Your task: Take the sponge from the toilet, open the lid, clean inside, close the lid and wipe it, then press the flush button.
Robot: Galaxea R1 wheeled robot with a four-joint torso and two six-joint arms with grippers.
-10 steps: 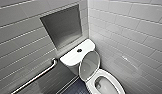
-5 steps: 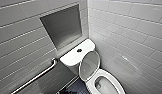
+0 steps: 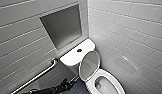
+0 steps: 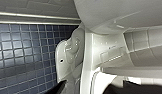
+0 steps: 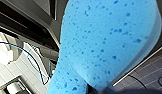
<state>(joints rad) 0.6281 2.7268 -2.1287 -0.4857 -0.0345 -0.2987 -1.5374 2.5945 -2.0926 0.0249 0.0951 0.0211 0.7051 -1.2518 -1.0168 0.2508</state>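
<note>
- The dark left arm has shifted since the earlier head views; the toilet and the walls sit in the same places.
- The lid stands raised, leaning back against the tank, its greyish underside facing out.
- The bowl lies open; inside it, white ceramic slopes down to a darker hollow.
- The round flush button sits on the flat tank top.
- The wall niche above the tank is a plain grey recess.
- The sponge is bright blue and speckled with pores, gripped at its lower end by the right gripper.
- The left gripper is low beside the toilet's base; I cannot tell whether it is wide or narrow.
</note>
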